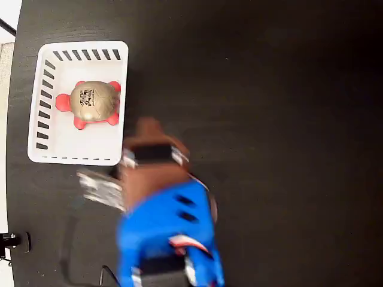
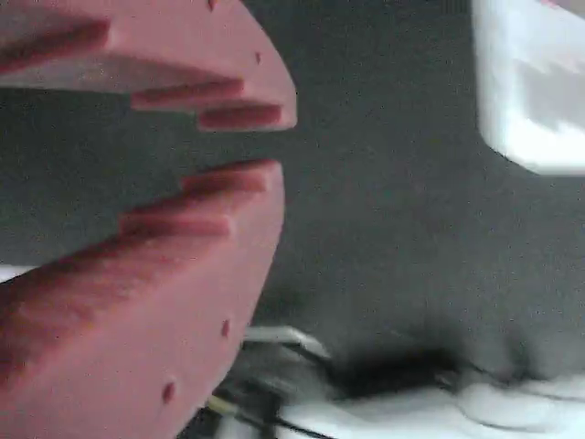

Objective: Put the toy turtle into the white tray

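Resting in white tray [image 1: 60, 140], toy turtle [image 1: 91, 103]

We count: one small squishy toy turtle, red-pink limbs, grey-tan domed shell [image 1: 93, 103] | one white rectangular slotted plastic tray [image 1: 63, 149] | one blue-and-brown robot arm [image 1: 164, 233] | one reddish two-finger gripper [image 2: 274, 144] | one black tabletop [image 1: 269, 89]

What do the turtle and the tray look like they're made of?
The toy turtle: probably soft foam or rubber, with a slightly glossy tan shell and matte red-pink legs. The white tray: likely moulded plastic, going by its smooth uniform white walls, rounded corners and cut slots.
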